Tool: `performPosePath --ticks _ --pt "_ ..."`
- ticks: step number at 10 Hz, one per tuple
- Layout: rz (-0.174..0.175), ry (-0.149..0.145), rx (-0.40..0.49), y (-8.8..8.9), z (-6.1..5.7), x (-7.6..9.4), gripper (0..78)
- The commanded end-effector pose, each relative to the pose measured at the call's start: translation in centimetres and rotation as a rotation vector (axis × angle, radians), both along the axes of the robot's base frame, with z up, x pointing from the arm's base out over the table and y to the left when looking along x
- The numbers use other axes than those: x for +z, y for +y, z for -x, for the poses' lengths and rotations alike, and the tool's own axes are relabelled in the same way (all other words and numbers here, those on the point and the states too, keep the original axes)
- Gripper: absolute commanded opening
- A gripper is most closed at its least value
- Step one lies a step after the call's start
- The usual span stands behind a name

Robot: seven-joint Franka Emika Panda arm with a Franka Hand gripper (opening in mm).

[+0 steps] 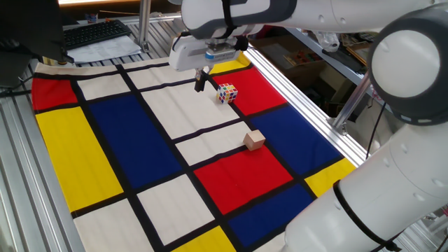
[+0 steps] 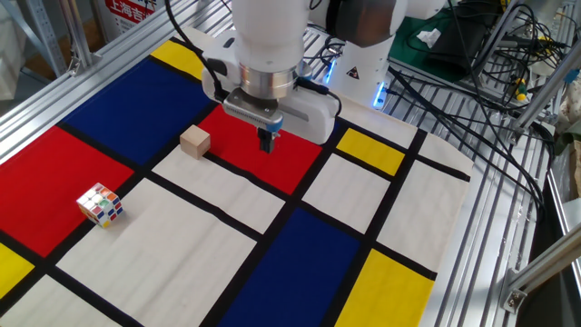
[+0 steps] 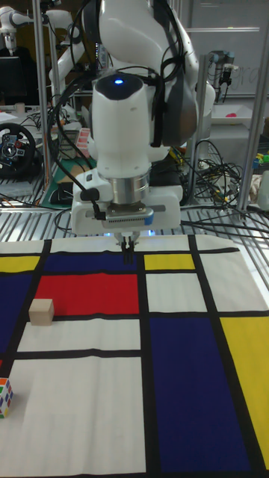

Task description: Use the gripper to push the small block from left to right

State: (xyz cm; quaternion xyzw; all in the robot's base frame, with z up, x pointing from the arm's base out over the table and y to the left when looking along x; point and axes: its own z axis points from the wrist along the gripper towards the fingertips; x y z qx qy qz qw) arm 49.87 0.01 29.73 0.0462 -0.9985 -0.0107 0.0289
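The small block point(image 1: 254, 140) is a plain tan wooden cube. It rests on the patterned cloth at the corner of a red rectangle point(image 2: 194, 142) point(image 3: 42, 311). My gripper point(image 2: 267, 141) hangs above the red rectangle, to the right of the block in the other fixed view and well apart from it. Its black fingers are pressed together with nothing between them point(image 1: 200, 80) point(image 3: 128, 250). The tip floats clear of the cloth.
A multicoloured puzzle cube point(image 2: 100, 204) point(image 1: 226, 93) lies at the edge of another red rectangle, away from the block. Aluminium rails point(image 2: 472, 218) border the cloth. Cables point(image 2: 508, 82) lie beyond the right rail, and a keyboard point(image 1: 98, 33) sits past the far edge.
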Motion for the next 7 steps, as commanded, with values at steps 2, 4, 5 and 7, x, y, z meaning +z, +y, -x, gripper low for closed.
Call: performPosePath --ticks 2,4,5,7 --pt "-0.034 0.02 -0.044 -0.8 -0.5 -0.2 0.0" --pt "-0.018 0.022 -0.052 -1.6 -0.9 -0.6 0.0" --pt "0.011 0.02 -0.029 -2.1 -1.1 -0.8 0.0" --pt "0.018 0.023 -0.019 -2.8 -1.2 -1.3 0.0"
